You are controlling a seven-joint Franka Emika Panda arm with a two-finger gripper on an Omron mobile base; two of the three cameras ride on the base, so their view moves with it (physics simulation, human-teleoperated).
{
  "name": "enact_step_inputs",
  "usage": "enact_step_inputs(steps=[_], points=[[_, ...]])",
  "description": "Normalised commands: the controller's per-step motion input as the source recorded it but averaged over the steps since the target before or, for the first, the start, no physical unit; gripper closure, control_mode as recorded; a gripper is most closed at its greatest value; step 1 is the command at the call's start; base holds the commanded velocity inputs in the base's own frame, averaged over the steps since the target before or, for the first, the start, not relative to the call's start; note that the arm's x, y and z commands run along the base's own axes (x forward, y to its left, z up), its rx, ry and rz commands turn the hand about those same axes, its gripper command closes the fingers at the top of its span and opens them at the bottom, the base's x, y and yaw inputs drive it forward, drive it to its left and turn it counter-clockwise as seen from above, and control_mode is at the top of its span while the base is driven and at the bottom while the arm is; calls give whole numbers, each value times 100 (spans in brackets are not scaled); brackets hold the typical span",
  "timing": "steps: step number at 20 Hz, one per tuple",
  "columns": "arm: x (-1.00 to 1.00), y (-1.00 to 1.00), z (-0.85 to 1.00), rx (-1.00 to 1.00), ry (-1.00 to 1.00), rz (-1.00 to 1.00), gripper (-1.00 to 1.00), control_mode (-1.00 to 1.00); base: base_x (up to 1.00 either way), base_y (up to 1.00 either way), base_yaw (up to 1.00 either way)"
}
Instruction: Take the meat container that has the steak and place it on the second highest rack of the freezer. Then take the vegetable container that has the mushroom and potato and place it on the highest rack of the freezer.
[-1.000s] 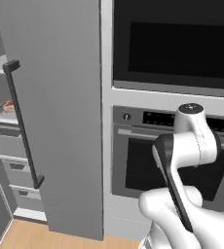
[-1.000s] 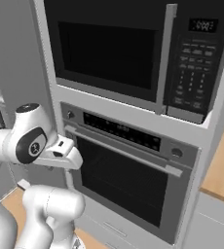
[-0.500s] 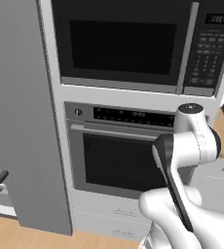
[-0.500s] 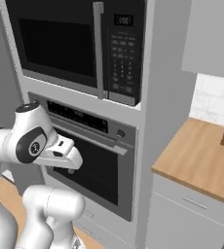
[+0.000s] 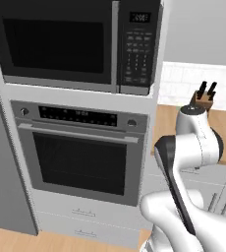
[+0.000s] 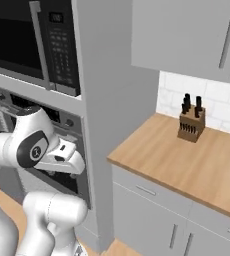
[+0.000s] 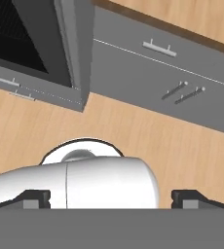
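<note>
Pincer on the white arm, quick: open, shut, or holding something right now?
Pincer: open, its two dark fingertips standing wide apart at the bottom of the hand view, nothing between them; it points down at the light wooden floor.

The microwave (image 5: 61,44) sits above the oven (image 5: 80,152); right of the pincer (image 7: 111,199), a knife block (image 6: 191,125) stands on the surface (image 6: 187,160) (by the wall).

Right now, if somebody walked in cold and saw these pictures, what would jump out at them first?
Probably the tall stack of appliances: a black microwave set above a wall oven with a dark window. Next, the robot's bulky white arm in the foreground. Then the wooden counter to the right of the oven column, with a knife block standing by the white tiled wall.
</note>
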Motion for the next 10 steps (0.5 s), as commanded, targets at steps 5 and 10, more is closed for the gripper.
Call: enact_step_inputs(steps=[5,10], points=[[0,0,0,0,0,0,-100,100,-4,-75,3],[0,0,0,0,0,0,-100,100,1,-80,2]])
